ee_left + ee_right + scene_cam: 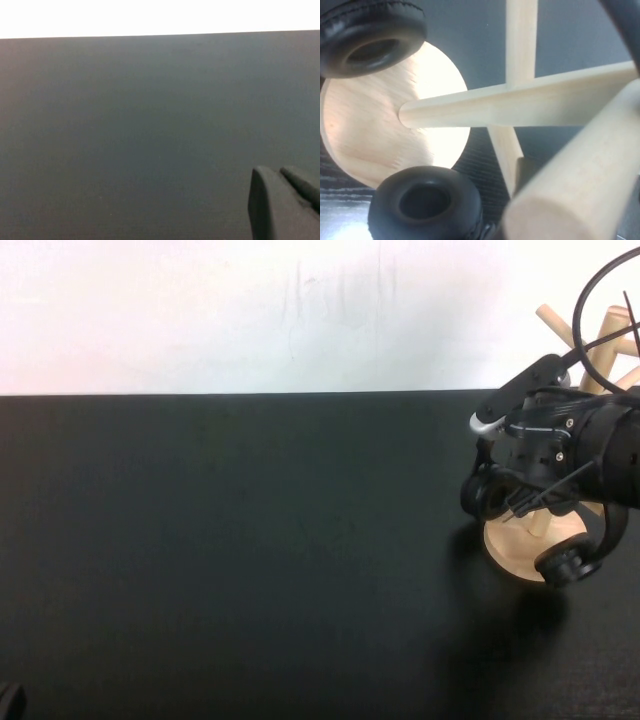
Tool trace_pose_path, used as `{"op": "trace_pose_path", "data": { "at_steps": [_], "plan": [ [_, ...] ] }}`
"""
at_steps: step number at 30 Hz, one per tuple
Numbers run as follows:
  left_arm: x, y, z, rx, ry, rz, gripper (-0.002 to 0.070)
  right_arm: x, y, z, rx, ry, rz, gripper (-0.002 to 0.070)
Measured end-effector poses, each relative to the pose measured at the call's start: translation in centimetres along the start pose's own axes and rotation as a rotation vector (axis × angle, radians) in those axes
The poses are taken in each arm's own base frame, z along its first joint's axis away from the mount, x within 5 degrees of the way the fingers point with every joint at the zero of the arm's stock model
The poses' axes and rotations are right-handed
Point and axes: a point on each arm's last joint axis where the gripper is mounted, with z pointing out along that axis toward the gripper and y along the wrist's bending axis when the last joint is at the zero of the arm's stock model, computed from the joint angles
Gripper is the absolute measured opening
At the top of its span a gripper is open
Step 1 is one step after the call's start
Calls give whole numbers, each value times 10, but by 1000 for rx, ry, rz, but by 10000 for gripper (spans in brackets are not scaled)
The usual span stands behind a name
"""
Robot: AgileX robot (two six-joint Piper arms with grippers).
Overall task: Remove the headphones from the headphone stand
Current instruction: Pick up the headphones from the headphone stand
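A: Where are the headphones (572,562)?

B: Still hung on the headphone stand (520,558), far right of the black table (250,540). The headband is down at the right gripper; one ear cup sits low by the round base on the right, the other on the base's left edge, partly behind the arm.

A: Right gripper (520,455)?

B: It is at the stand, up against the post and above the base. Whether its fingers are open or closed cannot be told; they are lost against the black headphones. The right wrist view shows only the wooden base (380,130), the pegs (520,105) and both padded ear cups (427,202) close up.

A: Left gripper (285,202)?

B: It is low over bare table, near-left corner, well apart from the stand. The two fingertips in the left wrist view lie together, closed on nothing.
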Motion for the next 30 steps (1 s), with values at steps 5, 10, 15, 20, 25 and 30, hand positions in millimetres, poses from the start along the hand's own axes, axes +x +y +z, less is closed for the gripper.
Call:
{"op": "trace_pose_path", "data": {
  "at_steps": [5, 10, 15, 20, 25, 30],
  "plan": [
    [0, 0, 0, 0, 0, 0, -4, 0, 0, 0, 1, -1, -1, 341],
    [0, 0, 0, 0, 0, 0, -4, 0, 0, 0, 1, -1, 1, 272],
    [0, 0, 0, 0, 0, 0, -4, 0, -1, 0, 10, 2, 0, 184],
    [0, 0, 0, 0, 0, 0, -4, 1, -2, -1, 24, 15, -3, 129],
    [0, 0, 0, 0, 0, 0, -4, 2, 2, -5, 31, 19, -16, 102],
    [0, 0, 0, 0, 0, 0, -4, 3, 5, -13, 38, 14, -27, 82]
  ]
}}
